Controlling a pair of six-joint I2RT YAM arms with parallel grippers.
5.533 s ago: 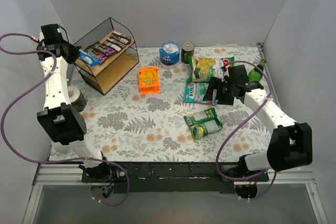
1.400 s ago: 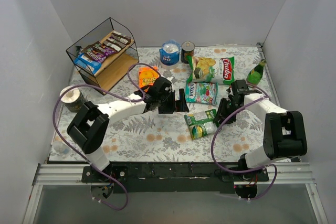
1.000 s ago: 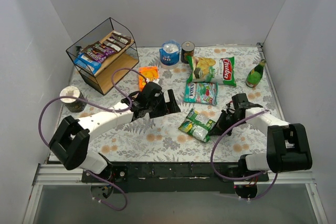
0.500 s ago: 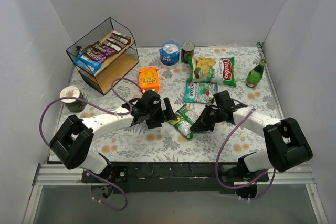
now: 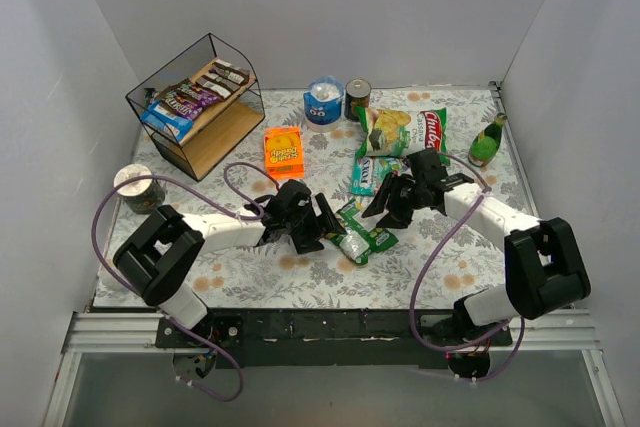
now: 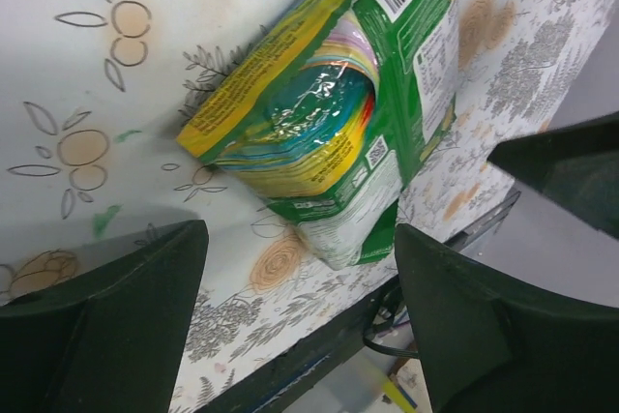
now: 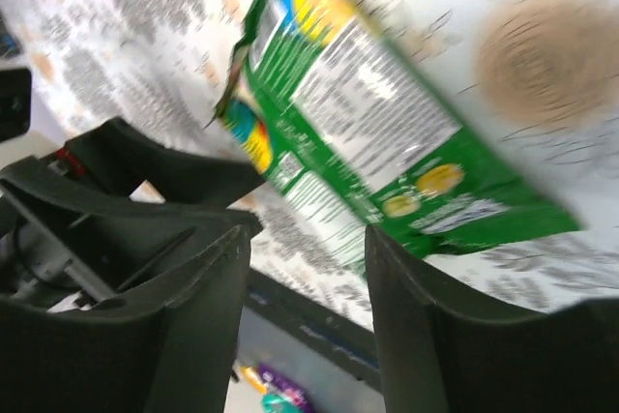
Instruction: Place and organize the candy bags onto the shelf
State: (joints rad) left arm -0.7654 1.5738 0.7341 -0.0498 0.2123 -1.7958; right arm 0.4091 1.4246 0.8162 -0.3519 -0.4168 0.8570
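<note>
A green candy bag (image 5: pixel 362 234) lies flat on the flowered table near its middle. My left gripper (image 5: pixel 328 228) stands open just left of it. In the left wrist view the bag's (image 6: pixel 334 128) near end reaches in between the two fingers (image 6: pixel 111 321) without touching them. My right gripper (image 5: pixel 382 207) is half open and hovers just beyond the bag's right end, holding nothing; its wrist view shows the bag (image 7: pixel 387 113) ahead of the fingers (image 7: pixel 440 321). A teal candy bag (image 5: pixel 375 176) lies further back. The shelf (image 5: pixel 205 132) at the back left carries several candy bags (image 5: pixel 192 97) on its upper board.
A large green chip bag (image 5: pixel 405 132), an orange pouch (image 5: pixel 283 150), a blue can (image 5: pixel 323 102), a brown can (image 5: pixel 357 99) and a green bottle (image 5: pixel 485 142) stand toward the back. A round cup (image 5: pixel 138 188) sits at the left edge.
My right gripper carried the green bag leftward to the middle, opened, let it go and drew back. My left gripper moved right up to the bag, its jaws opening wide.
</note>
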